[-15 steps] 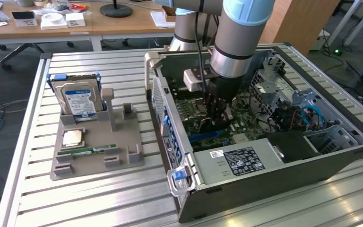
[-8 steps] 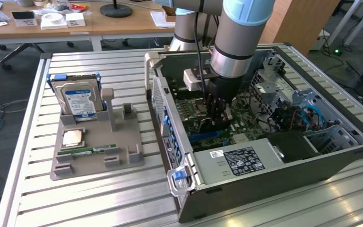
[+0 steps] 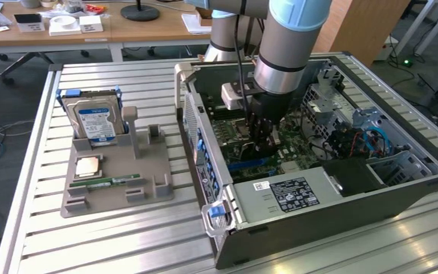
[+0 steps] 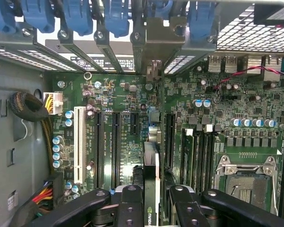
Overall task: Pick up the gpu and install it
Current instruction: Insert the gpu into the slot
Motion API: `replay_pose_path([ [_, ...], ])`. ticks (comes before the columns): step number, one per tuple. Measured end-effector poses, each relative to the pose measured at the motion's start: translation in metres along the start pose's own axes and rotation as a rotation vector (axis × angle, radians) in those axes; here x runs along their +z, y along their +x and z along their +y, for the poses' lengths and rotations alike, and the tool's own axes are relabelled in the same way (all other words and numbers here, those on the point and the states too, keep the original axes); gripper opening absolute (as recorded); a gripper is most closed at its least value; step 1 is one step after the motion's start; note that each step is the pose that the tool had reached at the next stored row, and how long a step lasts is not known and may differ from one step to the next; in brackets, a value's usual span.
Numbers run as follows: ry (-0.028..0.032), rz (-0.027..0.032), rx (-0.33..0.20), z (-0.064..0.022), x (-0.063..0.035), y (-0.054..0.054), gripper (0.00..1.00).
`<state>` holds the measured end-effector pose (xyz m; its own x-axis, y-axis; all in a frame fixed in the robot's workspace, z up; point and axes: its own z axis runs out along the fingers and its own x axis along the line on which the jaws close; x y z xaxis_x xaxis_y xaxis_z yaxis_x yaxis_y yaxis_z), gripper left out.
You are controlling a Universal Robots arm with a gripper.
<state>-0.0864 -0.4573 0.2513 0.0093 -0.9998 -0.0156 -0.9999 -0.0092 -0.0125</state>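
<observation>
Arm (image 3: 284, 51) upright, apparently inside case (image 3: 371, 194)

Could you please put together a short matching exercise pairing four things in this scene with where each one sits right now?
Things:
1. gpu
2. hard drive
3. memory stick
4. gripper

Places:
A. standing upright in the grey holder on the table
B. lying flat on the grey holder
C. inside the computer case, reaching down to the motherboard
D. on edge between the fingers, over the motherboard slots

Pairs: 1-D, 2-A, 3-B, 4-C
</observation>
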Motion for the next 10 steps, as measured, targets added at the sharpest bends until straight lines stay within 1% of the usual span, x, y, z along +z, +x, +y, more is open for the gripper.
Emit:
replay_pose_path([
  [10, 0.0001, 0.0025, 0.012, 0.0, 0.0002, 0.002, 0.26],
])
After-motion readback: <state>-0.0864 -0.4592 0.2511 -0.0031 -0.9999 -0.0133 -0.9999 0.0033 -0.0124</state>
